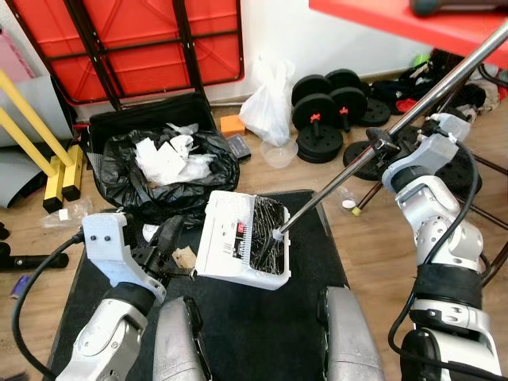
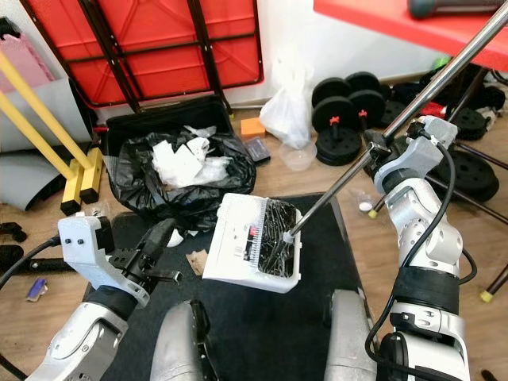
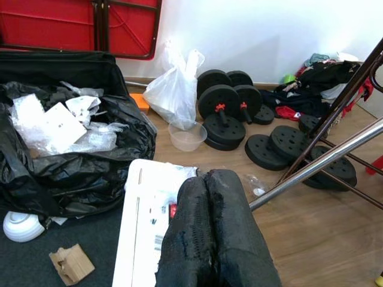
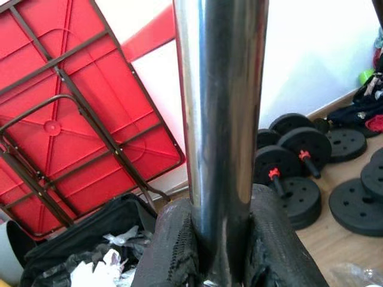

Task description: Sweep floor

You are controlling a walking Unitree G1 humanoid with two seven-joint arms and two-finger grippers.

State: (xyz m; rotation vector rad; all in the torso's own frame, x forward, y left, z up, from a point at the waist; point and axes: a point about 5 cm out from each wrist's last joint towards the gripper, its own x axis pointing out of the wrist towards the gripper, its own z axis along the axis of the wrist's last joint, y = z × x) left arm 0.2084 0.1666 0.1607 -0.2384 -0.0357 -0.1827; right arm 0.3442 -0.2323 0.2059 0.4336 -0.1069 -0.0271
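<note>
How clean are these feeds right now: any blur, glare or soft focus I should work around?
Left and right eye views: evenly lit, sharp, no motion blur; the dustpan reads clearly. Left wrist view: the left gripper's fingers look soft up close, floor behind sharp. Right wrist view: bright streaks of glare run down the metal pole between the right gripper's fingers; background clear.

Wooden floor (image 1: 381,238); black mat (image 1: 262,325); weight plates (image 1: 321,143).
</note>
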